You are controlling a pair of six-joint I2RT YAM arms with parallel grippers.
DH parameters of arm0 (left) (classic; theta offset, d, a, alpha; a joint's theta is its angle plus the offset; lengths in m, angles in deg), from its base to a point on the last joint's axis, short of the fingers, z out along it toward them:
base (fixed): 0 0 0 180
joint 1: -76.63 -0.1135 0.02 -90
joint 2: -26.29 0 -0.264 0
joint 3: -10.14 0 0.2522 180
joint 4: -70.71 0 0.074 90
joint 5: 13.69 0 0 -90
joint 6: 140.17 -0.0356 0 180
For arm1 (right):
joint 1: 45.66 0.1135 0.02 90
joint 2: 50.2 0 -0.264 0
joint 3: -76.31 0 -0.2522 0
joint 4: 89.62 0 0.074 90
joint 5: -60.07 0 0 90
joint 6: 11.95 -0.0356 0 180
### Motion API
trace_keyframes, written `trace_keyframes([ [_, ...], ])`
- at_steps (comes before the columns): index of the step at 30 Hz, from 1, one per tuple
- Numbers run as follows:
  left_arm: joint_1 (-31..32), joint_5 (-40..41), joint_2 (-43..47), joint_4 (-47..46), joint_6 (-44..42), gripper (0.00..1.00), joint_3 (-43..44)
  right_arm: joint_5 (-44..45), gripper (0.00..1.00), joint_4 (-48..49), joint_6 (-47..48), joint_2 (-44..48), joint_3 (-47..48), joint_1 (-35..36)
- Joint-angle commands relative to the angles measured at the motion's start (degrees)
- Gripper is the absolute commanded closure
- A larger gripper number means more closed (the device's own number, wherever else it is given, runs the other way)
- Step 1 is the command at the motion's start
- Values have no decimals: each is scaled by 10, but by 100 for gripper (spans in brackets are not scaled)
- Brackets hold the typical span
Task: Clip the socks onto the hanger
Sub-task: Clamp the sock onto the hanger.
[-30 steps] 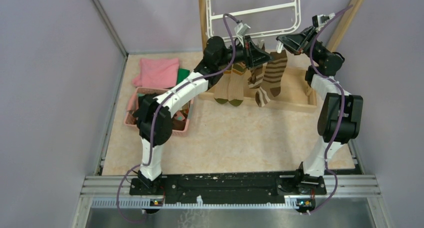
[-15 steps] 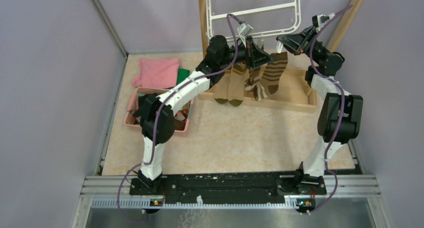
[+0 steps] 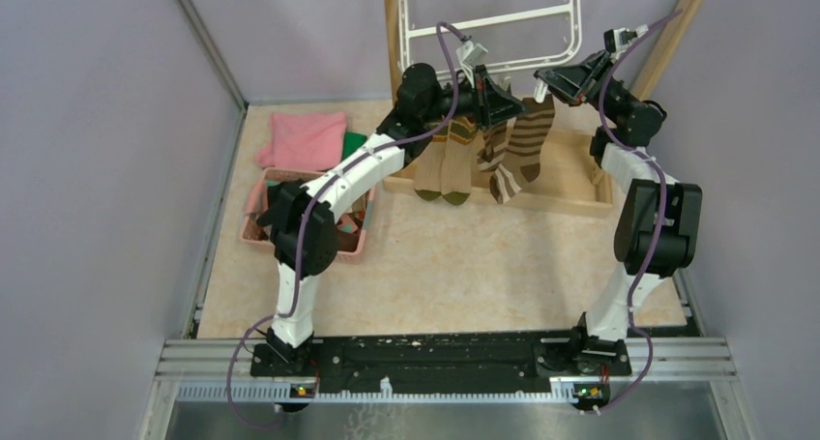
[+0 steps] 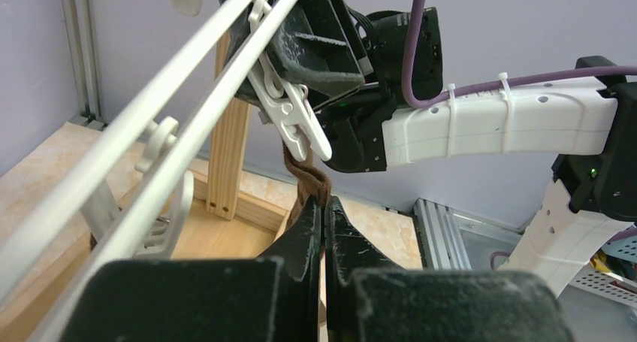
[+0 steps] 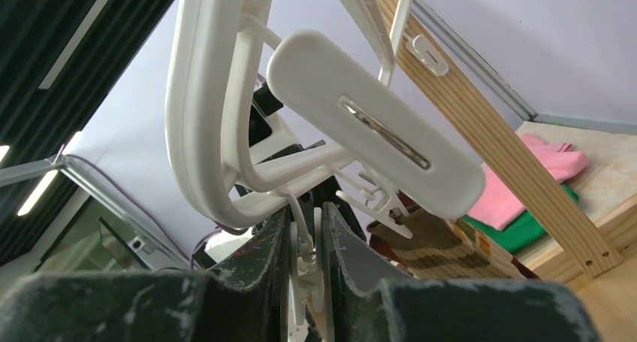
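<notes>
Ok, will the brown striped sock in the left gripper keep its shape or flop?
Probably floppy: the brown striped sock hangs limp below the left gripper. Likely light, since a pinch on its bunched edge carries it all. The knit fabric seems unlikely to slip.

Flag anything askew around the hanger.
One striped sock hangs crooked at the right end of the row, its top pinched by the left hand under the clip the right hand squeezes. Nothing looks spilled or damaged.

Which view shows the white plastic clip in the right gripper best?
Left wrist: the white plastic clip shows clearly, pinched by the right gripper, above the brown sock. Right wrist sees a sliver; top external, almost nothing.
</notes>
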Motion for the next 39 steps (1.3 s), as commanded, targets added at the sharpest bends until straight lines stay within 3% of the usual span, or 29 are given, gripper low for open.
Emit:
trace_keyframes([
  [1, -3, -4, -6, -11, -2, 100, 36, 2, 100, 29, 4, 10, 22, 9],
  [10, -1, -14, -18, -5, 8, 100, 57, 3, 100, 28, 5, 8, 23, 11],
  [21, 5, -36, 6, 9, -17, 100, 21, 6, 100, 40, -4, 2, 28, 11],
  [39, 7, -50, -37, 35, -4, 100, 101, 5, 100, 40, -6, 0, 31, 14],
])
